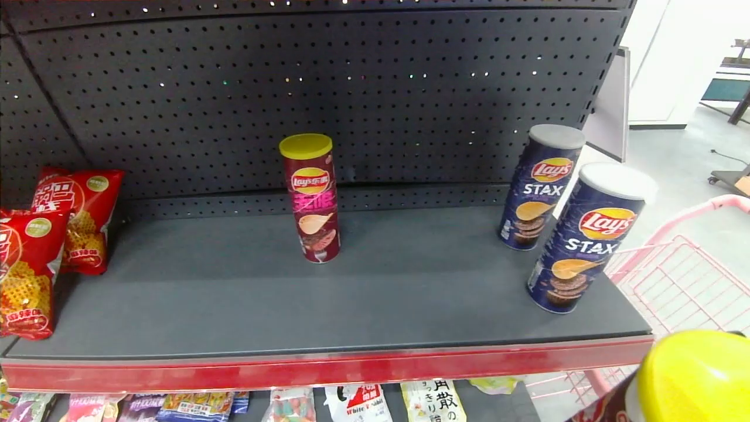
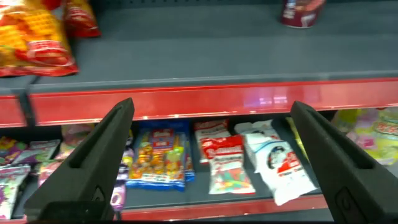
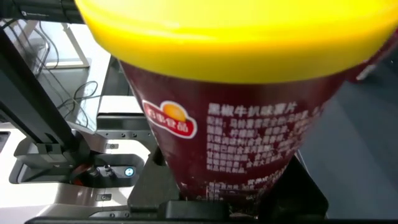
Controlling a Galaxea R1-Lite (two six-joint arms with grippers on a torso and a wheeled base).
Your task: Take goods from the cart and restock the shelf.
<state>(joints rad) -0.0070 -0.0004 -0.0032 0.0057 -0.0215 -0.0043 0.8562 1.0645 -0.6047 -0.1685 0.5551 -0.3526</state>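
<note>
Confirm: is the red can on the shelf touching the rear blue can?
Apart. Head view shows a wide stretch of bare shelf between the red can and the rear blue can.

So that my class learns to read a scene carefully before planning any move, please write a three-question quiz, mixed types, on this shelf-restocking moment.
1. True or false: the blue cans stand at the right end of the shelf.
2. The right end effector holds: A a drink bottle; B a red can with yellow lid; C nothing.
3. Fill in: the left end effector is ____.
Key: 1 true; 2 B; 3 open.
</note>
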